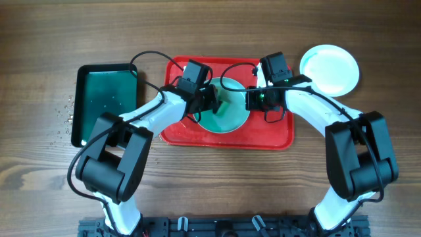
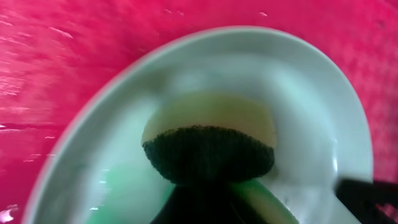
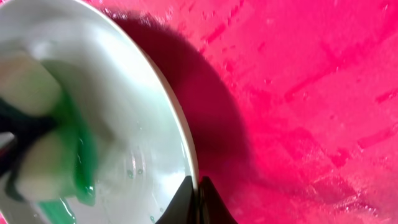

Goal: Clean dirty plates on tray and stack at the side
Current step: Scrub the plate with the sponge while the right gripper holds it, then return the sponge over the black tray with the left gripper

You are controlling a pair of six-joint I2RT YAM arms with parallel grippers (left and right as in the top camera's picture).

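Overhead top-down; wrist close-ups, same plate (image 2: 298,93)

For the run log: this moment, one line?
left gripper shut on sponge, on plate | right gripper shut on plate rim | second plate beside tray

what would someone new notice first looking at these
The bright red tray in the middle grabs the eye, with both arms meeting over a pale plate on it. The left gripper presses a green sponge into the plate while the right gripper pinches its rim. A second plate sits off the tray at the far right, and a dark green tray lies to the left.
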